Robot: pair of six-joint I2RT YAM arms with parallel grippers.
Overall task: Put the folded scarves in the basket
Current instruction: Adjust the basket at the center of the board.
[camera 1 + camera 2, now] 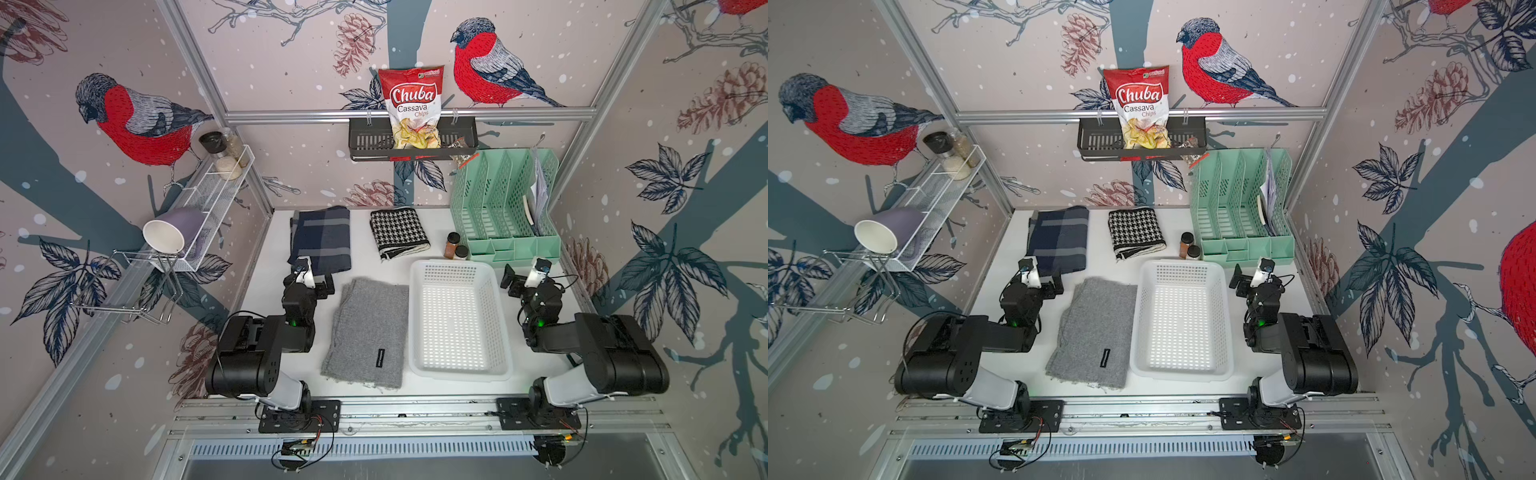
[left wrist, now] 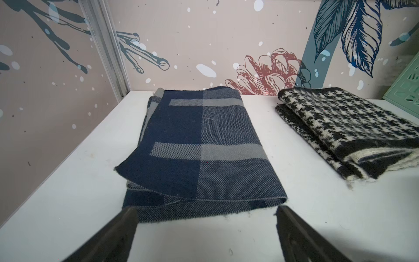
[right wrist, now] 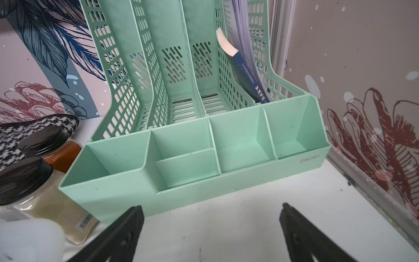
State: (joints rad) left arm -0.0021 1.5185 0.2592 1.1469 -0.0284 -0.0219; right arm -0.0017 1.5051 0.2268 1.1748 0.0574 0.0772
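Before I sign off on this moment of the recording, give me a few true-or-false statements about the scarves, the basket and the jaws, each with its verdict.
1. The basket holds a scarf. False: it is empty.
2. The grey scarf lies folded beside the basket. True.
3. The left gripper has its jaws shut on the navy plaid scarf. False: the jaws stand open and hold nothing.
4. Two black-lidded jars stand between the houndstooth scarf and the green organiser. True.
5. The right gripper grips the organiser. False: its jaws are open and stop short of it.
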